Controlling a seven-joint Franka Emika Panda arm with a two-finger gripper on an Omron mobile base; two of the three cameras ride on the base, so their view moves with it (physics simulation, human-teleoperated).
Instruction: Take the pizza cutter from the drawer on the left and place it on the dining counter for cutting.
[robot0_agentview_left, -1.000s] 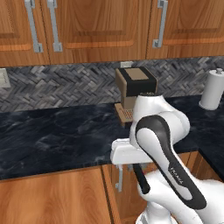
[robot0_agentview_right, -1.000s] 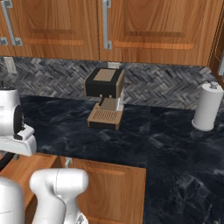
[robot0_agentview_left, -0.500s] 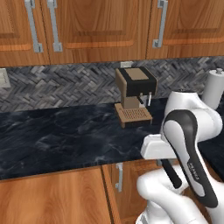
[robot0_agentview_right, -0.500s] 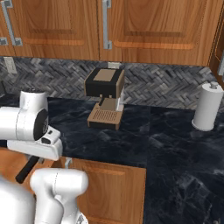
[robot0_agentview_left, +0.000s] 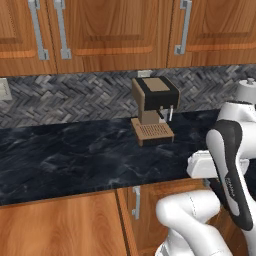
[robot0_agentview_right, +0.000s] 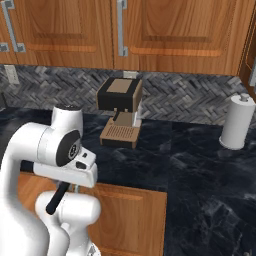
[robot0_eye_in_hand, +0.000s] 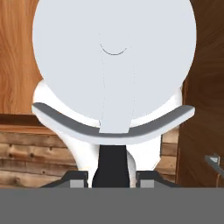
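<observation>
Gripping pizza cutter (robot0_eye_in_hand: 114, 87), claw (robot0_eye_in_hand: 113, 179) near counter (robot0_agentview_right: 200, 165) edge.

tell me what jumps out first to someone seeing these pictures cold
The bulky white robot arm with dark joints stands in front of the brown wood cabinet fronts. In the hand view, a round white disc on a black handle, the pizza cutter, sits between the gripper tips. Behind, a black-and-tan coffee machine stands mid-counter on the glossy black marble-look counter, and a white paper towel roll stands far right.
</observation>
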